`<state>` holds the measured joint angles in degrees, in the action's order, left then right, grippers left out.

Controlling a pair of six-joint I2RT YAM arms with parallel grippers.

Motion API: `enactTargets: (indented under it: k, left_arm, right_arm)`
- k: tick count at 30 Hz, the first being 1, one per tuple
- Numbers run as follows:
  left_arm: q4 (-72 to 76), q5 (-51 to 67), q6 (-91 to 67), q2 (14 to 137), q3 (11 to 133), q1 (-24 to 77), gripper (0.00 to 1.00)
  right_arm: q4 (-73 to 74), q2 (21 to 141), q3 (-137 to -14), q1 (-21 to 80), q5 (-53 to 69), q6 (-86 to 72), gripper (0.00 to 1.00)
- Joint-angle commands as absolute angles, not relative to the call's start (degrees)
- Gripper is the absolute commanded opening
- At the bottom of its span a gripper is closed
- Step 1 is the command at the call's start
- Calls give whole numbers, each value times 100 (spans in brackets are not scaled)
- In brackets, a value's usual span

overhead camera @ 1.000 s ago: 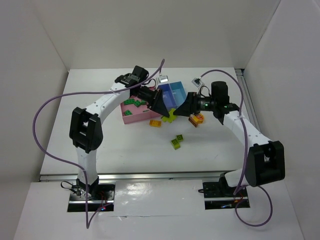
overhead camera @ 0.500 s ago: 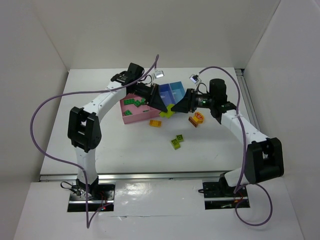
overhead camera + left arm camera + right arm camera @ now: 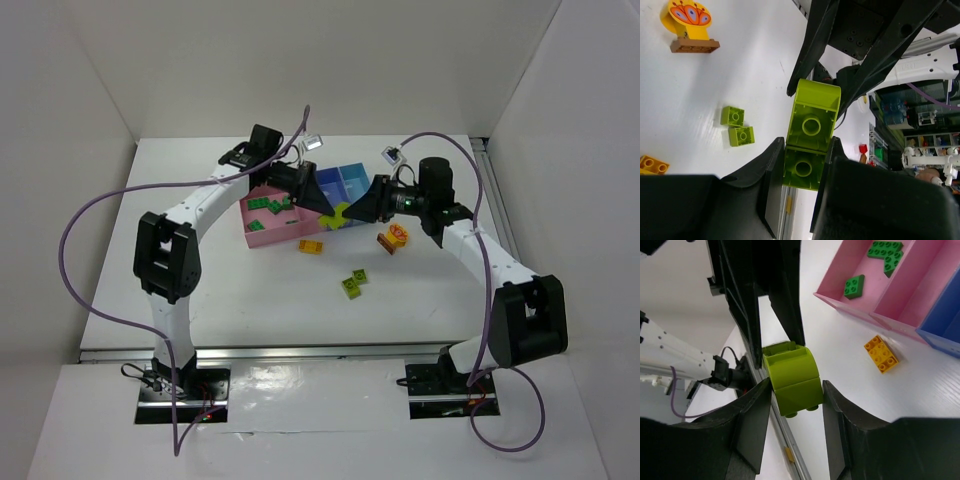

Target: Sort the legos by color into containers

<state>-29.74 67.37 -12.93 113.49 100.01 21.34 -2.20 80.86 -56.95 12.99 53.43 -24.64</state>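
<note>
Both grippers grip one lime-green piece (image 3: 340,214), two joined bricks, held in the air in front of the bins. My left gripper (image 3: 333,211) is shut on its lower brick (image 3: 803,167). My right gripper (image 3: 349,215) is shut on the other end (image 3: 792,377). The wide pink bin (image 3: 258,235) holds several dark green bricks (image 3: 268,206). Beside it stand the narrow pink bin (image 3: 920,290), the violet-blue bin (image 3: 326,181) and the light blue bin (image 3: 358,180). An orange-yellow brick (image 3: 310,246) and two lime-green bricks (image 3: 352,283) lie on the table.
A brown-orange piece with a yellow decorated top (image 3: 393,238) lies right of the grippers; it also shows in the left wrist view (image 3: 694,45). Purple cables loop over both arms. White walls enclose the table on three sides.
Both grippers have moved together away from the table front toward the bins, carrying the lime-green piece between them. The loose bricks on the table have not moved.
</note>
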Motion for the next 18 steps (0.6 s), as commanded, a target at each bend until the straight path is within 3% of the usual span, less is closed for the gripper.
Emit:
enactTargets:
  k: [1, 14, 18]
  left_arm:
    - [-2374, 6565, -1687, 11382, 10028, 1890, 0]
    - [-1995, 6460, -2092, 11619, 10028, 1828, 0]
    - [-2047, 5437, -2355, 11733, 10212, 1723, 0]
  right_arm:
    - [131, 8086, -5748, 1274, 5440, -2206, 17]
    - [-70, 8419, -5695, 1063, 5248, -2417, 17]
    - [78, 8525, -5897, 1063, 4888, -2417, 17]
